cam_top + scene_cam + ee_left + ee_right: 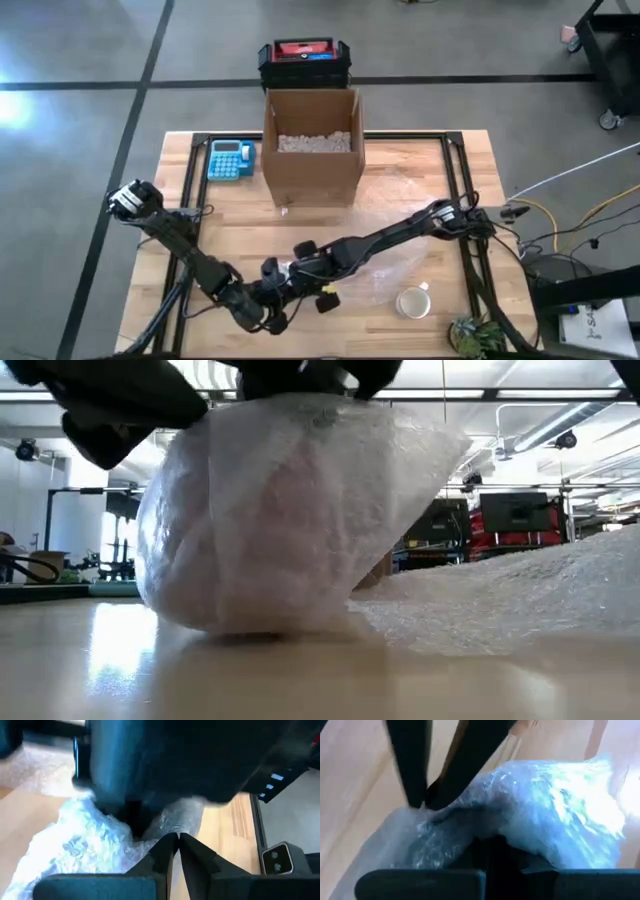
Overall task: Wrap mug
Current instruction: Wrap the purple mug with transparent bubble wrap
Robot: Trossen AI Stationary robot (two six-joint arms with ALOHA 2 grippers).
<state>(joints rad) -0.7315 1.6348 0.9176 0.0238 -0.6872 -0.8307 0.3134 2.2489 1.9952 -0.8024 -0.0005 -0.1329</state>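
Another mug (413, 301) stands bare on the wooden surface (230, 235) near its front right corner, just beside the edge of the bubble wrap (385, 262); both arms are busy a little to its left, where the wrap is bunched into a tall mound (270, 510) around the mug being wrapped. The left gripper (178, 845) has its fingers together, seemingly pinching a thin fold of the wrap, though the fold itself is hard to make out; the right gripper (300, 268) presses into the mound from above, and its fingers appear closed together.

The wrap is likely light, soft and springy; it will probably slide on the smooth wood and unfold when released, so an edge or corner is the better hold. The mug is likely hard, breakable and heavier; its handle or rim would offer the surest grip.

The mug inside the mound is hidden; a cardboard box (311, 150) stands behind.
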